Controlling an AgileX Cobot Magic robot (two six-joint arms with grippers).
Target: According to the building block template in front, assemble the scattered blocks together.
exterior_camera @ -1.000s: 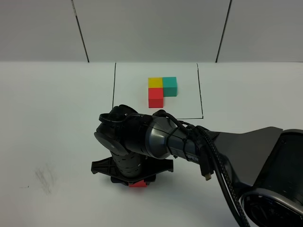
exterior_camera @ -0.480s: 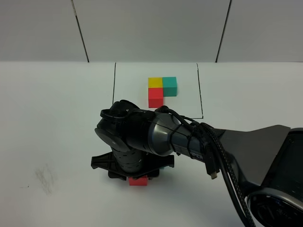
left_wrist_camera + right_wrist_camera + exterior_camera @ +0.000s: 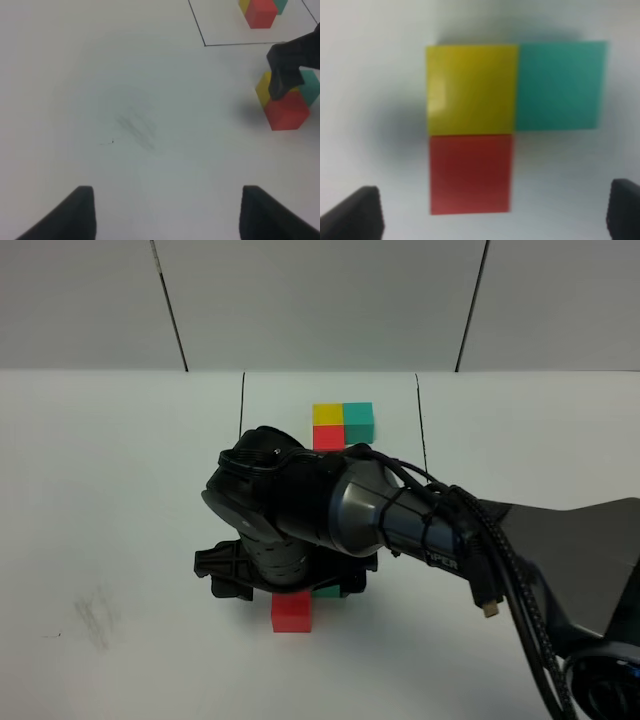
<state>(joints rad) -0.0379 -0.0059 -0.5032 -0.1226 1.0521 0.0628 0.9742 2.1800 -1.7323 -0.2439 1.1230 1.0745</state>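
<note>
Now we keep our left gripper (image 3: 165, 212) parked, half open and holding nothing. Further right, our right gripper (image 3: 492, 215) hangs wide open above the loose blocks (image 3: 470, 130), which sit joined in an L near the table's (image 3: 110, 490) front. We should lift straight up, nudging nothing. The arm half hides the template (image 3: 343, 420) beyond them.
</note>
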